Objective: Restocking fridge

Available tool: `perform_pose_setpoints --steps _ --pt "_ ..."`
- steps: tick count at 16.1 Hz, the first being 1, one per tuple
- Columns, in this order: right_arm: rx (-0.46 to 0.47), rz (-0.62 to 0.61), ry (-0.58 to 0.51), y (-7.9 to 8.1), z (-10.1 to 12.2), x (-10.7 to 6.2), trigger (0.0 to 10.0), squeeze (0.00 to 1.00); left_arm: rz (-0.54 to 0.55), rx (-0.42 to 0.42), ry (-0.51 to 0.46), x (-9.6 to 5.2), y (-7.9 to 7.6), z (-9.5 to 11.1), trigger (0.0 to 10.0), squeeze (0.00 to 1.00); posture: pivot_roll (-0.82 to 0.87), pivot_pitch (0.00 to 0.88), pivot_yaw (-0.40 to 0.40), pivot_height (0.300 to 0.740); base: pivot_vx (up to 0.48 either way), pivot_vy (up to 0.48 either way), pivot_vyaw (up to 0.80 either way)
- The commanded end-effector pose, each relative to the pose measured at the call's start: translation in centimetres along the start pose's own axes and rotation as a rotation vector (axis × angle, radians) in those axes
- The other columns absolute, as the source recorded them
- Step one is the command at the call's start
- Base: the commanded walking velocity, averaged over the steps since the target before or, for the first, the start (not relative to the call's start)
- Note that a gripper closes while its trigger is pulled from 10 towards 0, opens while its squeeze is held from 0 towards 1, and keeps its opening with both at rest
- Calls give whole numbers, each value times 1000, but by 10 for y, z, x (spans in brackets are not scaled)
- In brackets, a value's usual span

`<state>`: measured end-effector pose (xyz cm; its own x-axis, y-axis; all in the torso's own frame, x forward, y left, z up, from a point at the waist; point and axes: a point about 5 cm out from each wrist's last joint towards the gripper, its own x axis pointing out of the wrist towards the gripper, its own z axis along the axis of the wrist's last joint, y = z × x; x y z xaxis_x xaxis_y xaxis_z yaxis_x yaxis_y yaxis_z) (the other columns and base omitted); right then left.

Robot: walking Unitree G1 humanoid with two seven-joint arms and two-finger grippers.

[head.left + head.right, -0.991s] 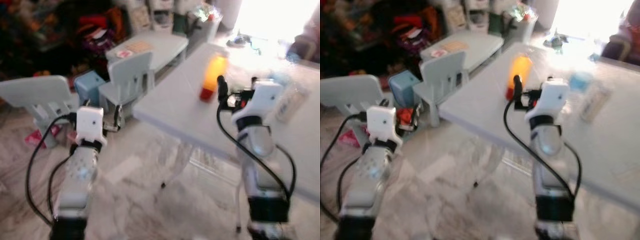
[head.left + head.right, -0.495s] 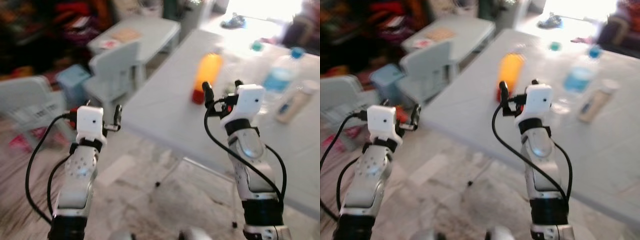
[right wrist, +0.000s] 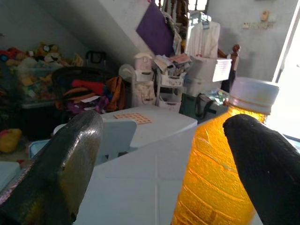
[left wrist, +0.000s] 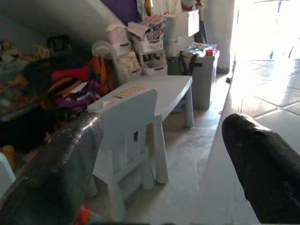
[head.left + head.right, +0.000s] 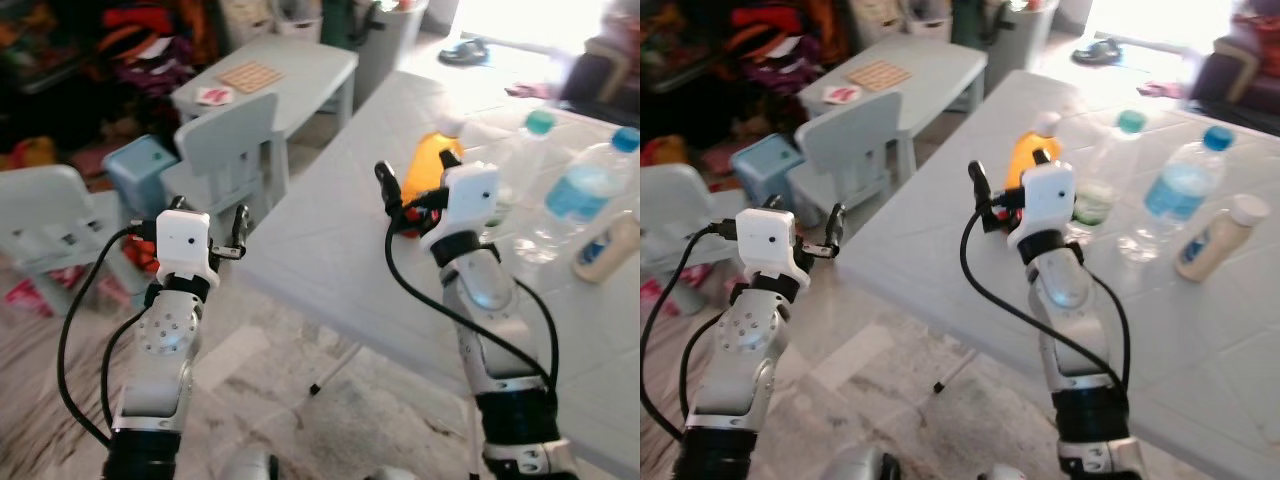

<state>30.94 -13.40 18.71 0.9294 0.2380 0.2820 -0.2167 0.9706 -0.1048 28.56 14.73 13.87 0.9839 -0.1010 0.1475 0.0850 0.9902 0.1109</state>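
Observation:
An orange juice bottle (image 5: 423,172) with a white cap stands near the left edge of the white table (image 5: 330,230), with red at its base. My right gripper (image 5: 414,183) is open just in front of it, one finger on each side, covering part of it. In the right wrist view the bottle (image 3: 211,178) stands close beside one of the spread fingers (image 3: 262,168). My left gripper (image 5: 228,238) is open and held out over the floor, left of the table's edge. The left wrist view shows its two fingers (image 4: 56,178) wide apart with nothing between them.
On the table to the right of the juice stand a clear bottle with a green cap (image 5: 520,160), a blue-capped water bottle (image 5: 585,190) and a cream bottle (image 5: 610,250). A low child's table (image 5: 270,75), two small chairs (image 5: 235,140) and a blue box (image 5: 140,170) crowd the left.
The camera has swung and come closer to the table, bringing the bottles into clearer view. My right gripper has closed in on the orange bottle. The left arm keeps its pose.

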Motion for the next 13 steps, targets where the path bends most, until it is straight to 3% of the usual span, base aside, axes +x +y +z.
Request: perform_pose_setpoints --steps 1,5,9,13 --pt "3 0 -3 -2 0 1 10000 0 -6 3 -6 1 -2 2 10000 0 84 54 -9 740 0 0 0" --pt "-28 -2 -52 -3 9 13 10000 0 -11 2 -5 -1 -3 2 10000 0 92 58 -9 740 0 0 0" --pt "-85 -98 -108 -20 22 29 10000 0 -19 -2 2 -3 -4 0 10000 0 98 67 -10 740 0 0 0" --pt "-64 -121 -113 -25 25 43 10000 0 -36 -5 2 -3 -6 1 10000 0 103 75 -2 740 0 0 0"
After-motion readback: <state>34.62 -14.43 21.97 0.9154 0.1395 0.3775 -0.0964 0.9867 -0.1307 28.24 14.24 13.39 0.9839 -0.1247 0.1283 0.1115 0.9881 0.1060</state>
